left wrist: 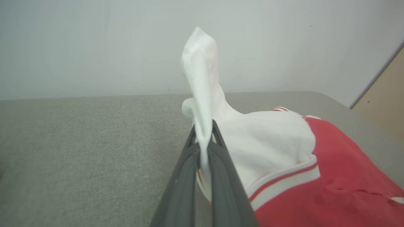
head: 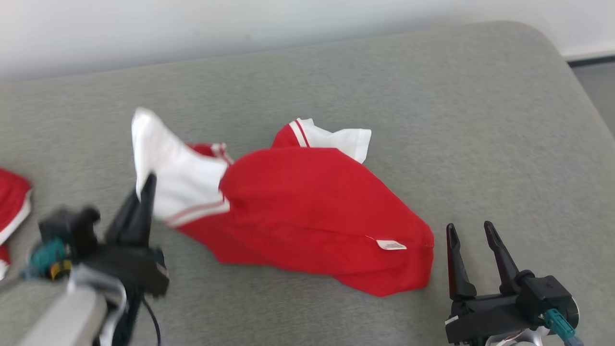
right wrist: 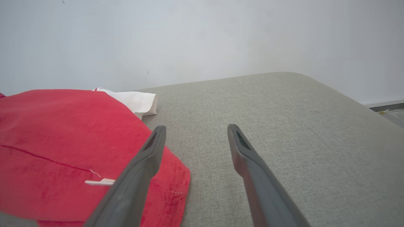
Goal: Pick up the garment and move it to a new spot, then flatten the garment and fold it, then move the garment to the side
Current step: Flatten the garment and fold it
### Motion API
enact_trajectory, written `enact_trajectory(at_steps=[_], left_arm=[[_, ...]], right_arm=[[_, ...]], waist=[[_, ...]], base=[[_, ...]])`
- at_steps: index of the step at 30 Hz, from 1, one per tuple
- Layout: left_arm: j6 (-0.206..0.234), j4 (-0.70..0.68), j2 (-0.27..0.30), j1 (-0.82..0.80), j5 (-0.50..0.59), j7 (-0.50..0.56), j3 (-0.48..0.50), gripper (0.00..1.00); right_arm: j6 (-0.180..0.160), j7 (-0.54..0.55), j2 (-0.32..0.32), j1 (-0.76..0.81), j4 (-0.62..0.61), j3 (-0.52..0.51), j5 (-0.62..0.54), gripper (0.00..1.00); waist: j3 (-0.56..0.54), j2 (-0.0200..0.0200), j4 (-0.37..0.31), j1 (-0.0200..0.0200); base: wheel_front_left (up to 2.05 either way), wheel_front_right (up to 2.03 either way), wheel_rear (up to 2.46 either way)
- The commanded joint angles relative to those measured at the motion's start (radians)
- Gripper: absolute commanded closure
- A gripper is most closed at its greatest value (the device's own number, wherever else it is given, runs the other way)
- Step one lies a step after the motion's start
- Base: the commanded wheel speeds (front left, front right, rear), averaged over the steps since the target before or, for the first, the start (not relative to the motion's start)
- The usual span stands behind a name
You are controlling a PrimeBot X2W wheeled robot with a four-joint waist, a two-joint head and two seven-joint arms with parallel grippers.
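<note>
Grey woven fabric covers the surface (head: 432,96), a broad padded top with a rounded far right corner. A plain pale wall (head: 192,29) runs behind it. Beyond the right corner is a strip of grey floor (head: 598,86), and the left wrist view shows a tan panel (left wrist: 385,94) at its right edge.

The garment (head: 307,206), a red top with white sleeves, lies crumpled near the middle of the surface, a little to the robot's left. In the head view its long axis runs diagonally from upper left to lower right. The hem end, with a small white label (head: 391,245), points toward the robot's right. One white sleeve (head: 168,163) (edged with a thin red stripe) is at the left end. The other sleeve (head: 343,137) pokes out on the far side, flat on the grey fabric.

The left pincer (head: 146,185) is closed tight on the left sleeve, and the white cloth stands up in a peak above its fingertips. The right pincer (head: 470,228) is spread wide and holds nothing. It is just beside the hem end, with its fingers pointing toward the wall.

Another piece of red and white cloth (head: 12,202) lies at the left edge of the head view, well apart from the garment.
</note>
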Motion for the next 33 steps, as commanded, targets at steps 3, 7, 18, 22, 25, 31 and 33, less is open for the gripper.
enact_trajectory(at_steps=[3,7,18,22,25,31,33], left_arm=[[0.009,-0.049,-0.053,0.177,0.068,-0.003,0.103,1.00],[-0.003,-0.057,-0.110,0.281,0.108,-0.003,0.180,1.00],[-0.085,-0.012,-0.291,0.453,0.251,-0.004,0.393,0.00],[-0.108,-0.019,-0.326,0.458,0.311,-0.004,0.449,0.00],[-0.119,-0.033,-0.346,0.466,0.351,-0.004,0.489,0.00],[-0.136,-0.041,-0.366,0.473,0.417,-0.004,0.545,0.00],[-0.145,-0.029,-0.354,0.468,0.452,-0.004,0.544,0.00]], right_arm=[[-0.002,-0.001,0.003,0.012,0.002,-0.004,-0.023,0.00],[-0.002,-0.001,0.003,0.017,0.007,-0.001,-0.029,0.00],[-0.002,-0.001,0.003,0.032,0.020,0.012,-0.038,0.00],[-0.002,-0.001,0.003,0.040,0.023,0.011,-0.040,0.00],[-0.002,-0.001,0.003,0.045,0.026,0.010,-0.040,0.00],[-0.002,-0.001,0.003,0.049,0.034,0.015,-0.042,0.00],[-0.002,-0.001,0.003,0.053,0.035,0.018,-0.041,0.00]], waist=[[-0.043,0.0001,0.086,0.0001],[-0.054,0.0001,0.102,0.0001],[-0.090,0.0001,0.130,0.0001],[-0.101,0.0001,0.138,0.0001],[-0.111,0.0001,0.143,0.0001],[-0.133,0.0001,0.143,0.0001],[-0.140,0.0001,0.140,0.0001]], base=[[0.00,0.00,0.00],[0.00,0.00,0.00],[0.00,0.00,0.00],[0.00,0.00,0.00],[0.00,0.00,0.00],[0.00,0.00,0.00],[0.00,0.00,0.00]])
